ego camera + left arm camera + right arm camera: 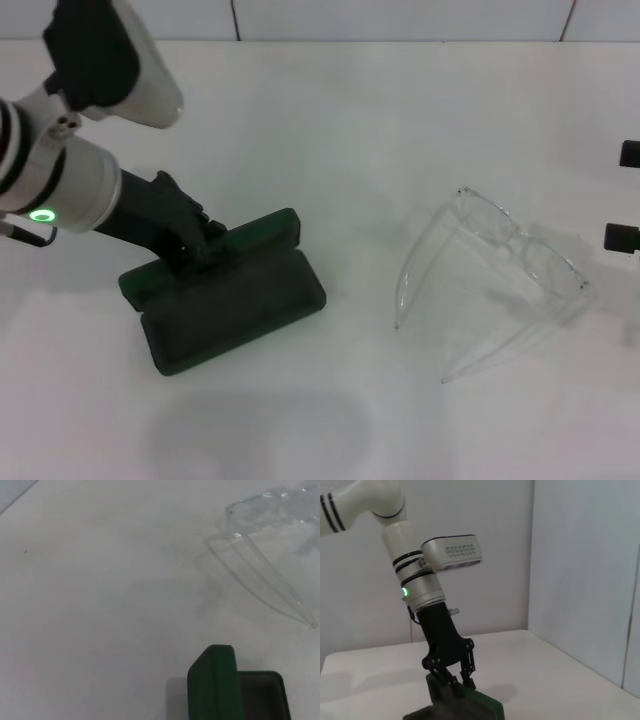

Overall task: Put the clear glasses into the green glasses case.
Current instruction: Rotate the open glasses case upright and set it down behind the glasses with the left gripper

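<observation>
The green glasses case (235, 305) lies open at the table's left, its dark lining (260, 690) facing up and its lid (212, 682) hinged back. My left gripper (195, 245) is down at that lid, its fingers (467, 672) shut on the lid's edge. The clear glasses (500, 265) rest unfolded on the table to the right of the case, apart from it, with the thin arms pointing toward the table's front; they also show in the left wrist view (260, 545). My right gripper (627, 195) sits at the far right edge beside the glasses, open and holding nothing.
The white table (350, 130) carries only the case and the glasses. A pale wall (580, 570) stands behind and beside the table. The left arm's white forearm (60, 170) reaches over the table's left side.
</observation>
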